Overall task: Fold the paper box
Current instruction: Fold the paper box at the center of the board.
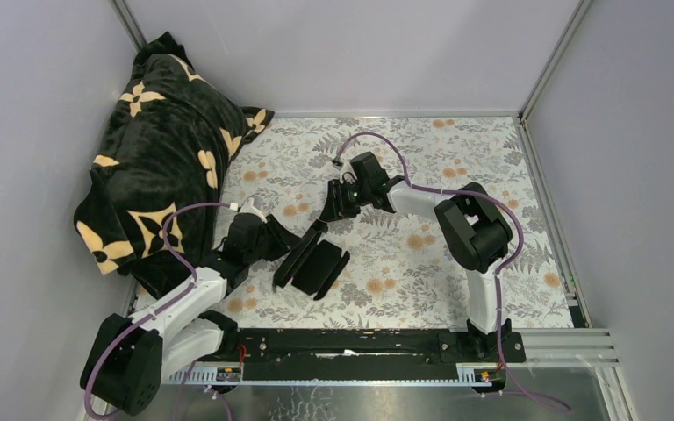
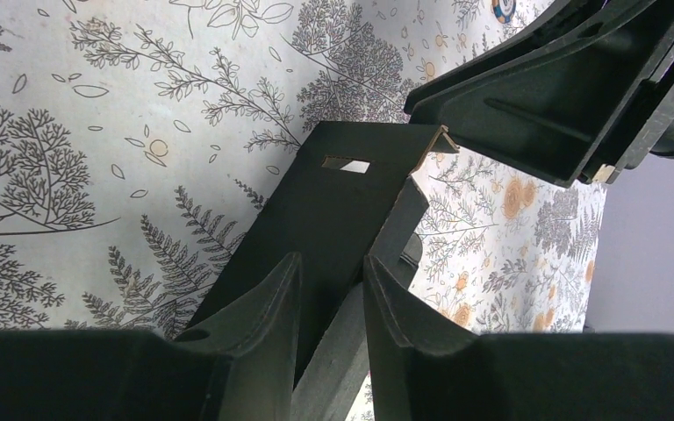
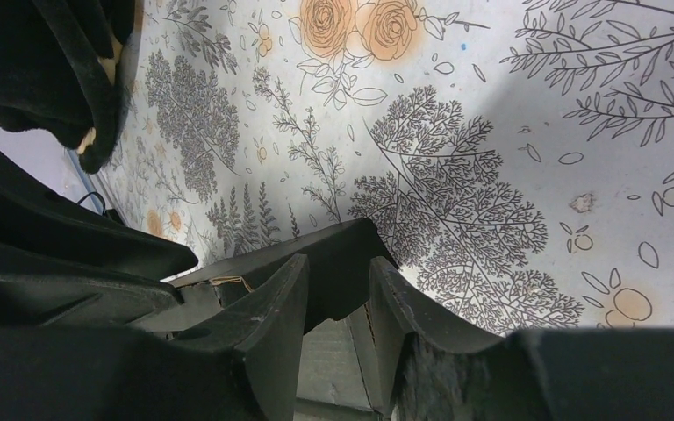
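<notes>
The paper box (image 1: 316,263) is a part-folded black card sheet lying left of the table's middle, one long panel raised on edge. My left gripper (image 1: 285,239) is at its left side. In the left wrist view, the left gripper (image 2: 332,281) is part open around an upright wall of the box (image 2: 333,202), which has a small slot. My right gripper (image 1: 329,210) is at the box's far end. In the right wrist view, the right gripper (image 3: 338,281) is part open around a black flap of the box (image 3: 342,241). Each gripper shows in the other's view, the right (image 2: 535,105) and the left (image 3: 53,263).
A black plush blanket with cream flowers (image 1: 162,149) is heaped at the back left, close behind the left arm; it also shows in the right wrist view (image 3: 53,53). The floral tablecloth (image 1: 456,167) covers the table. Grey walls enclose three sides.
</notes>
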You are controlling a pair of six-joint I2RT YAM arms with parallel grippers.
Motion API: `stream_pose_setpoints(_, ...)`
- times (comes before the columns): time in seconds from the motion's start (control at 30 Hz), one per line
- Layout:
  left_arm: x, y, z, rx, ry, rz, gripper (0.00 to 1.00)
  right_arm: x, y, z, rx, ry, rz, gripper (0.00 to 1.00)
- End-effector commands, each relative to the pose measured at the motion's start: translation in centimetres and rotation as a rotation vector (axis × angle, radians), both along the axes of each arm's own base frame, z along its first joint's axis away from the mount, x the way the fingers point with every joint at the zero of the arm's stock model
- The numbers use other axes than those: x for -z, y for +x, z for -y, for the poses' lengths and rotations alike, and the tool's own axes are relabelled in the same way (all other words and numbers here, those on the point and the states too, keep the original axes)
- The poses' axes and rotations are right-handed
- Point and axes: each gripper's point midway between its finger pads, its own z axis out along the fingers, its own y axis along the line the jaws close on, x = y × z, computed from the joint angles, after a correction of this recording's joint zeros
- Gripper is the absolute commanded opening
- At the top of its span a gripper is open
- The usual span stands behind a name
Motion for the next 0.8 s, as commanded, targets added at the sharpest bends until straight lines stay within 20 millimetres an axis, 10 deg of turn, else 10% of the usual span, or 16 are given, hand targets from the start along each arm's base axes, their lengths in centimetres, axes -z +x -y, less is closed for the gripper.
stream_pose_setpoints(0.0,5.4,-2.9,-2.7,-0.034,0.137,-0.169,0.37,-0.3,-1.0,-0.2,-0.054,0.034,-0.008,0.39)
stream_pose_setpoints(0.77,5.8,-3.1,-2.6,-0.016,0.141,-0.175,0.36,0.4,-0.8,-1.8,-0.138,0.079,-0.031,0.48)
